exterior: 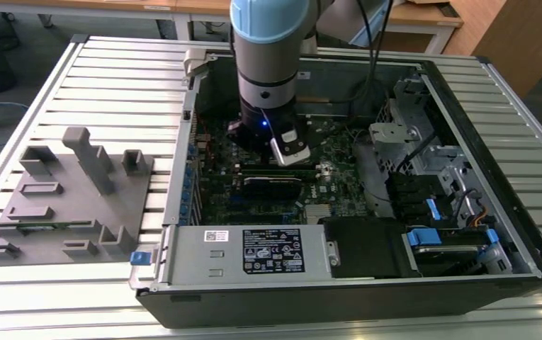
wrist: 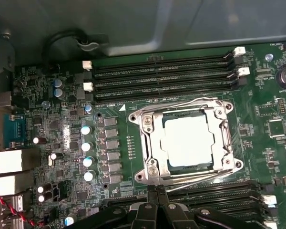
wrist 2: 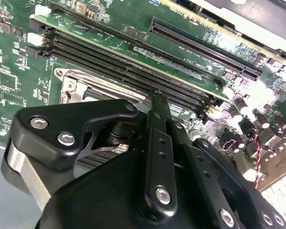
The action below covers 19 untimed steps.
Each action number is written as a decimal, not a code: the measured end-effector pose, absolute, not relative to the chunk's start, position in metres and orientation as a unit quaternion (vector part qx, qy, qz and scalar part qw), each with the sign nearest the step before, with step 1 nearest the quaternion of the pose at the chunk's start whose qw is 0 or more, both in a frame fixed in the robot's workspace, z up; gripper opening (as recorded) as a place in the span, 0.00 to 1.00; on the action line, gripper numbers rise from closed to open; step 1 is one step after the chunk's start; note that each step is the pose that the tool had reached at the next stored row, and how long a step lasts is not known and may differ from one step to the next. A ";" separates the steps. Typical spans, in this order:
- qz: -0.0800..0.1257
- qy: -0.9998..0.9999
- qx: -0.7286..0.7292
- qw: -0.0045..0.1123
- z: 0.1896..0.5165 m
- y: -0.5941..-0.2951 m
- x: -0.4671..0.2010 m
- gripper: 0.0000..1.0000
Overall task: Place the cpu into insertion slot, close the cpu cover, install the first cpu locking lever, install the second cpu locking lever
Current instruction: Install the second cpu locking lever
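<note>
In the first wrist view the cpu (wrist: 188, 140) lies flat in its socket, its pale top showing through the window of the cpu cover (wrist: 151, 138). The cover is down over it. One wire locking lever (wrist: 202, 175) runs along the socket edge nearest the gripper, another (wrist: 181, 104) along the far edge. My gripper (wrist: 157, 191) is shut, its tips just at the near edge of the socket, close to the near lever's end. Whether it touches the lever I cannot tell. The second wrist view shows the shut fingers (wrist 2: 158, 102) over the socket corner (wrist 2: 69, 86).
The arm (exterior: 266, 71) reaches down into an open computer case (exterior: 497, 234). Memory slots (wrist: 162, 76) flank the socket on both sides. A power supply (exterior: 251, 251) and drive cage (exterior: 412, 142) stand nearby. A grey fixture (exterior: 63, 198) sits at the exterior view's left.
</note>
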<state>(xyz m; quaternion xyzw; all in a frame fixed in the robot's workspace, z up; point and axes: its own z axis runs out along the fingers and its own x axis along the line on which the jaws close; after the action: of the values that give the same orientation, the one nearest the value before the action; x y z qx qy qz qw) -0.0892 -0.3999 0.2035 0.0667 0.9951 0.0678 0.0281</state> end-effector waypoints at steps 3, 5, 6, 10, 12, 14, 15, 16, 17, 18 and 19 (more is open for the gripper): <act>0.068 0.995 0.067 0.028 0.201 -0.400 -0.090 0.11; 0.074 0.995 0.067 0.028 0.200 -0.400 -0.090 0.11; 0.076 0.995 0.067 0.028 0.200 -0.400 -0.091 0.11; 0.083 0.994 0.067 0.027 0.199 -0.400 -0.091 0.11; 0.086 0.994 0.067 0.027 0.199 -0.400 -0.092 0.11; 0.089 0.993 0.067 0.027 0.198 -0.400 -0.093 0.11; 0.091 0.993 0.067 0.027 0.198 -0.400 -0.093 0.11; 0.092 0.993 0.067 0.026 0.198 -0.400 -0.094 0.11; 0.093 0.993 0.067 0.026 0.197 -0.400 -0.094 0.11; 0.094 0.993 0.068 0.026 0.197 -0.400 -0.094 0.11; 0.095 0.993 0.068 0.026 0.197 -0.400 -0.095 0.11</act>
<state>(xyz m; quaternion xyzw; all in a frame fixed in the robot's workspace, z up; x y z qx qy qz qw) -0.0948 -0.4000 0.1966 0.0676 0.9928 0.0952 0.0262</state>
